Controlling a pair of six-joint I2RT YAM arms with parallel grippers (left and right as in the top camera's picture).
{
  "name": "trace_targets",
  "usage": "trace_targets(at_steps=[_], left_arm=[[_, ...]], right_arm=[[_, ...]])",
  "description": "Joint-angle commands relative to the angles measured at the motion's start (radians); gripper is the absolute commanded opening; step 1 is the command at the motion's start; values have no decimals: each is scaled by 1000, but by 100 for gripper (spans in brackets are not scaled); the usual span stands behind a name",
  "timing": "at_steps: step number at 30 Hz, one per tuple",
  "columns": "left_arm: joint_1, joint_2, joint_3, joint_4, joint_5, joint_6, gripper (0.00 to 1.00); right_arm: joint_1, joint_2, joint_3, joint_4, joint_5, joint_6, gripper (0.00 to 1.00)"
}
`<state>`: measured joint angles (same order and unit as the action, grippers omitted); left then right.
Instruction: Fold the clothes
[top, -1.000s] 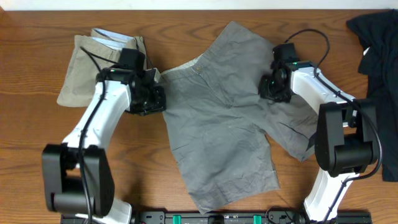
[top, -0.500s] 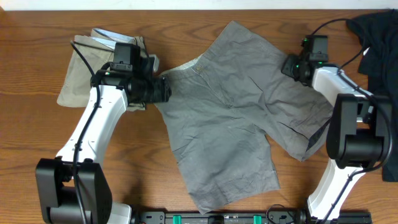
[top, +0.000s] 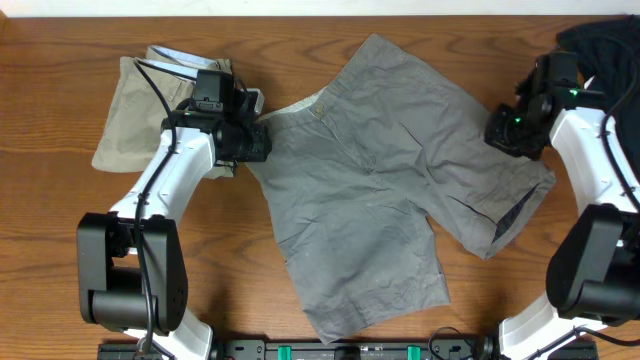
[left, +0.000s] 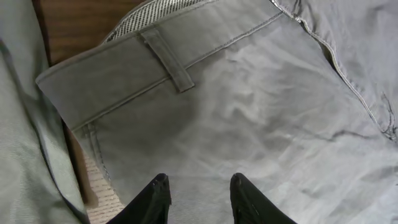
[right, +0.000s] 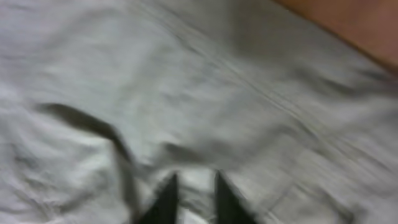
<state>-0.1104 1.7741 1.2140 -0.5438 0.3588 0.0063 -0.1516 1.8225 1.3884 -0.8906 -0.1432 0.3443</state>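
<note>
- Grey shorts (top: 370, 190) lie spread flat, ready for folding.
- Left hand (left: 198, 186), fingers parted, hovers near the waistband (left: 124, 74) corner, likely to pinch it.
- Right hand (right: 193, 196) is blurred; I cannot tell its grip.

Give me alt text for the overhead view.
Grey shorts lie spread on a wooden table, the left gripper at their waistband and the right gripper at a leg edge. Folded khaki shorts sit far left, a black garment far right.

left arm (top: 165, 185): white shells, black joints, thin black cable (top: 150, 80) | right arm (top: 590, 150): same white and black, green light (top: 515, 122) at wrist | left end effector (left: 198, 186), right end effector (right: 194, 186): black tapered fingers
</note>
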Motion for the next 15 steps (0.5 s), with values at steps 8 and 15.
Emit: trace_targets(at_steps=[8, 15], left_arm=[[0, -97, -10, -41, -8, 20, 49], [0, -174, -10, -46, -8, 19, 60]], right_arm=[[-117, 112, -90, 24, 151, 146, 1], [-138, 244, -125, 145, 155, 209, 1]])
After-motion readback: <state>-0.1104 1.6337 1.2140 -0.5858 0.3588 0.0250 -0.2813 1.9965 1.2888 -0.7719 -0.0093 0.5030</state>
